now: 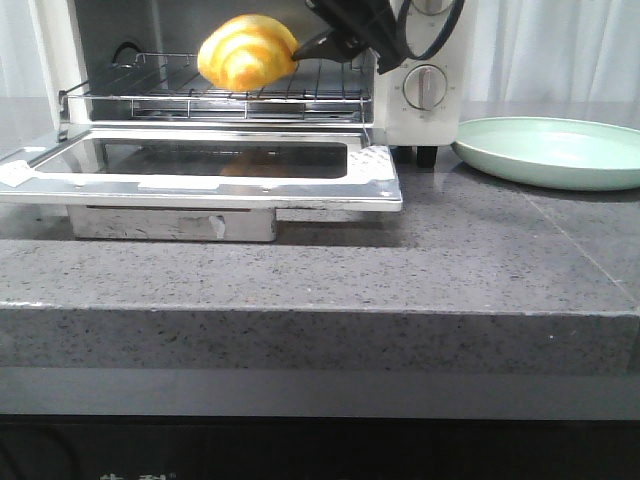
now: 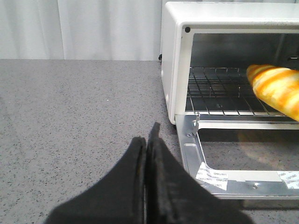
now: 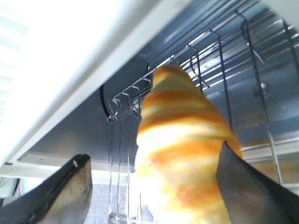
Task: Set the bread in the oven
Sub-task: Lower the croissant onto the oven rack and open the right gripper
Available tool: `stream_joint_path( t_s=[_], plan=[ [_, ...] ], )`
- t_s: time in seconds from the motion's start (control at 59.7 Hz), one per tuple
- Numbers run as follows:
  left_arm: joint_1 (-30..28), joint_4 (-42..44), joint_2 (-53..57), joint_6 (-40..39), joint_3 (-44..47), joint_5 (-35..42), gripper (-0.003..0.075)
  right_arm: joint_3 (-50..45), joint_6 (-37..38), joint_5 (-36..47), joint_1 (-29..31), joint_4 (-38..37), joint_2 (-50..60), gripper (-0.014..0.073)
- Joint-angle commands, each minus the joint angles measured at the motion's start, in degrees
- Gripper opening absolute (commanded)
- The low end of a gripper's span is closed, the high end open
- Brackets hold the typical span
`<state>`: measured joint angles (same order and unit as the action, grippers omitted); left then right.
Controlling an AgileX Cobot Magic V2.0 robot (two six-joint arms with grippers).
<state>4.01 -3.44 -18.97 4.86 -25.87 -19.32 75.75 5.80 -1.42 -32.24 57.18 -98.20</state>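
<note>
The bread (image 1: 247, 52) is resting on the wire rack (image 1: 220, 95) inside the oven (image 1: 425, 90), with the right gripper (image 1: 300, 50) open beside it. Released now, it stays on the rack. The left gripper (image 2: 147, 186) is sitting clenched, empty.

Bread (image 1: 247, 51): glossy golden-yellow croissant-shaped bun with darker orange ridged stripes; positioned inside the oven cavity resting on the wire rack (image 1: 215, 85); one tapered end points deeper into the cavity in the right wrist view

Oven (image 1: 425, 90): white countertop toaster oven, round dials on its right panel, short black feet; glass-windowed door (image 1: 200, 165) folded fully down, lying flat toward the counter's front edge
</note>
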Motion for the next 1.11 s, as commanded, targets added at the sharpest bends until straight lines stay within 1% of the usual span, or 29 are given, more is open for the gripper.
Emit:
stream_joint_path(
  t_s=[0.0, 0.184, 0.302, 0.352, 0.402, 0.469, 0.486, 0.57, 0.603, 0.62, 0.653, 0.72, 0.754, 0.771, 0.888, 0.972, 1.022, 1.089],
  plan=[
    [-0.16, -0.23, -0.33, -0.44, -1.55, 4.28, -0.002, 0.05, -1.06, 1.42, 0.33, -0.58, 4.34, 0.0562],
    [-0.16, -0.23, -0.33, -0.44, -1.55, 4.28, -0.002, -5.2, -3.67, 0.63, 0.27, -1.05, 8.34, 0.0562],
    [-0.16, -0.23, -0.33, -0.44, -1.55, 4.28, -0.002, -8.57, -7.3, -1.6, 0.27, -1.97, 13.18, 0.0556],
    [-0.16, -0.23, -0.33, -0.44, -1.55, 4.28, -0.002, -10.29, -9.61, -1.93, 0.27, -2.16, 15.82, 0.0531],
    [-0.16, -0.23, -0.33, -0.44, -1.55, 4.28, -0.002, -11.38, -12.86, -2.24, 0.27, -2.91, 18.56, 0.0482],
    [-0.16, -0.23, -0.33, -0.44, -1.55, 4.28, -0.002, -12.67, -17.36, -3.78, 0.7, -4.33, 22.44, 0.0352],
    [-0.16, -0.23, -0.33, -0.44, -1.55, 4.28, -0.002, -12.74, -18.05, -4.35, 0.91, -4.5, 23.2, 0.0308],
    [-0.16, -0.23, -0.33, -0.44, -1.55, 4.28, -0.002, -13.18, -21.83, -7.96, 2.81, -4.64, 27.36, 0.0146],
    [-0.16, -0.23, -0.33, -0.44, -1.55, 4.28, -0.002, -13.18, -22.8, -9.24, 4.02, -4.69, 28.58, 0.0104],
    [-0.16, -0.23, -0.33, -0.44, -1.55, 4.28, -0.002, -13.18, -23.91, -10.82, 5.22, -4.69, 30.04, 0.0066],
    [-0.16, -0.23, -0.33, -0.44, -1.55, 4.28, -0.002, -13.18, -24.77, -12.55, 7.38, -4.85, 31.37, 0.0024],
    [-0.16, -0.23, -0.33, -0.44, -1.55, 4.28, -0.002, -13.18, -25.27, -17.01, 11.42, -6.29, 33.76, -0.0016],
    [-0.16, -0.23, -0.33, -0.44, -1.55, 4.28, -0.002, -13.18, -25.27, -19.57, 14.01, -7.78, 34.85, -0.0029],
    [-0.16, -0.23, -0.33, -0.44, -1.55, 4.28, -0.002, -13.18, -25.27, -21.24, 16.23, -9.26, 35.46, -0.0038],
    [-0.16, -0.23, -0.33, -0.44, -1.55, 4.28, -0.002, -13.18, -25.27, -31.54, 26.66, -18.64, 39.16, -0.0059],
    [-0.16, -0.23, -0.33, -0.44, -1.55, 4.28, -0.002, -13.31, -25.27, -36.1, 32.79, -26.73, 41.67, -0.0059],
    [-0.16, -0.23, -0.33, -0.44, -1.55, 4.28, -0.002, -13.9, -24.63, -36.79, 34.88, -28.61, 43.67, -0.0059],
    [-0.16, -0.23, -0.33, -0.44, -1.55, 4.28, -0.002, -15.69, -24.63, -34.97, 36.5, -29.15, 47.14, -0.0059]
  ],
)
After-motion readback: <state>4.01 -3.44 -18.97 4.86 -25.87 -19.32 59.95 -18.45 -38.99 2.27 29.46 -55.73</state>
